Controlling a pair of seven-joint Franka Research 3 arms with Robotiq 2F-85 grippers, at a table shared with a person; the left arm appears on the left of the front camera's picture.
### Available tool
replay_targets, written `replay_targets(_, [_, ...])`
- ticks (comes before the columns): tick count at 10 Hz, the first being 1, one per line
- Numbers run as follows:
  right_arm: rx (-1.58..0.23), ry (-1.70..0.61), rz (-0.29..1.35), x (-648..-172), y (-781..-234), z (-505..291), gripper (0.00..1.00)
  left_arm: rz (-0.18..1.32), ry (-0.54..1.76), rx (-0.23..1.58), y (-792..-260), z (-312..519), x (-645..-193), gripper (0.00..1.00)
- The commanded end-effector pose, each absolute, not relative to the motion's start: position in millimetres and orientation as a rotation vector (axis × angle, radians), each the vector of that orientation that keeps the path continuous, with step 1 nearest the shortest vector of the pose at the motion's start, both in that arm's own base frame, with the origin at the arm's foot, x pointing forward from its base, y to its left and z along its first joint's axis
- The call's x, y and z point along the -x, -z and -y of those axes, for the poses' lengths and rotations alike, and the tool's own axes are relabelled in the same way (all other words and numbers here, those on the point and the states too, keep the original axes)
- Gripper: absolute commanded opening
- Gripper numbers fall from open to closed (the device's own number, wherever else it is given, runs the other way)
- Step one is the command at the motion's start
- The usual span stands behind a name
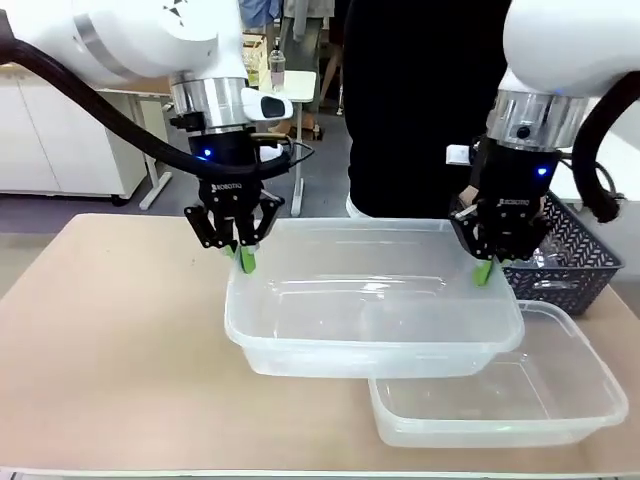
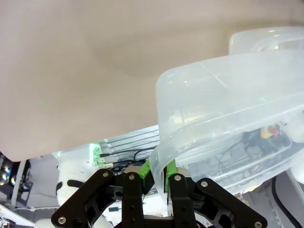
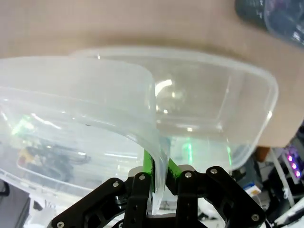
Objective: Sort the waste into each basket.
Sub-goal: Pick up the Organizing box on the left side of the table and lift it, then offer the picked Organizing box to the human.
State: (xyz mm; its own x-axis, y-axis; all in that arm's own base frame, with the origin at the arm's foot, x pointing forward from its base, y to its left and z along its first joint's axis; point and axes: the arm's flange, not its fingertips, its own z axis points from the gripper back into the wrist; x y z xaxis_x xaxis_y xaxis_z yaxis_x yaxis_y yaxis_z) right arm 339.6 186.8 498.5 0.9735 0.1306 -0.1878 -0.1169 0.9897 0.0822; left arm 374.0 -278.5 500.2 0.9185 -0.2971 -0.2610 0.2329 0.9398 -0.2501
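Jaws of left gripper (image 1: 243,258) and right gripper (image 1: 484,270) pinch opposite rims of a clear rectangular plastic tub (image 1: 360,352), partly over a second identical tub (image 1: 500,425).

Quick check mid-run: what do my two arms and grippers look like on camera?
The left arm and right arm are glossy white, each with a silver wrist ring, a blue light and a black cable. The left gripper and right gripper are black linkages lettered ROBOTIQ in white, with green pads on the jaws.
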Motion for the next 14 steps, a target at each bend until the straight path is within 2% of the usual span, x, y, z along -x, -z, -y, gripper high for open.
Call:
replay_targets(1, [-0.161, -0.188, -0.173, -364.2, -481.1, -182.9, 0.06, -0.276, 0.228, 0.248, -506.0, 266.7, -366.5, 0.07])
replay_targets(6, [-0.244, -0.185, -0.303, -362.0, -479.3, -191.0, 0.06, -0.26, 0.18, 0.169, -478.5, 270.0, -378.9, 0.07])
replay_targets(8, [-0.187, -0.166, -0.266, -362.9, -468.5, -190.3, 0.06, -0.27, 0.202, 0.177, -482.9, 264.2, -376.7, 0.07])
replay_targets(14, [-0.187, -0.166, -0.266, -362.9, -468.5, -190.3, 0.06, -0.27, 0.202, 0.177, -482.9, 264.2, -376.7, 0.07])
